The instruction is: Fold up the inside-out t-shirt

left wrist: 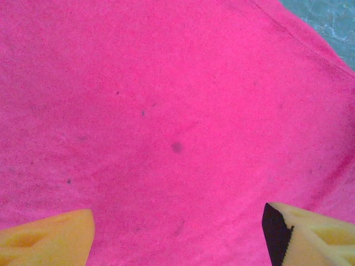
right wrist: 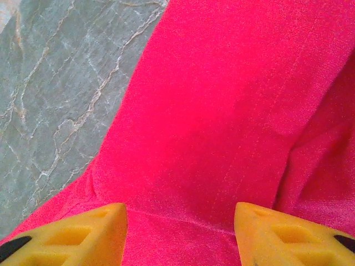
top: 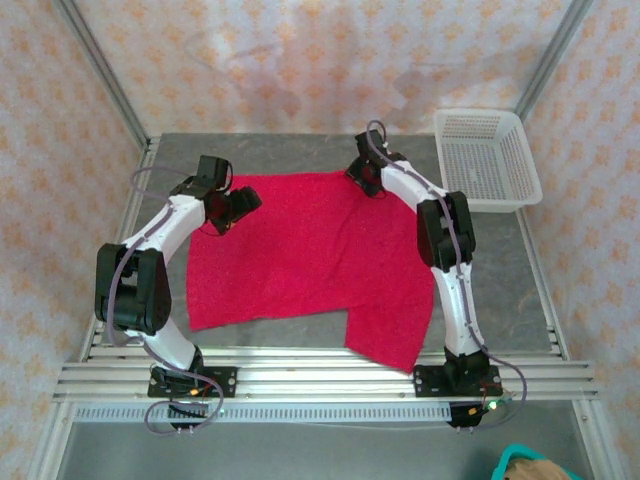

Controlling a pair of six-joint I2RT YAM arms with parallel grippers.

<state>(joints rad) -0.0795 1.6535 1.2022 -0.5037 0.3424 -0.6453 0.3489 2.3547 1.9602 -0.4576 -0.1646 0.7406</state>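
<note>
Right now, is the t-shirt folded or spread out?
Spread out: the t-shirt lies wide and mostly flat across the table.

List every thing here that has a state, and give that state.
t-shirt, spread out, not yet folded.
basket, upright, empty.
left tool, open, above the t-shirt.
right tool, half open, at the t-shirt's far edge.

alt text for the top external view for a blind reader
A red-pink t-shirt lies spread on a grey table between two arms. The left gripper sits over its far left corner, the right gripper over its far right corner. A white mesh basket stands at the table's far right.
</note>
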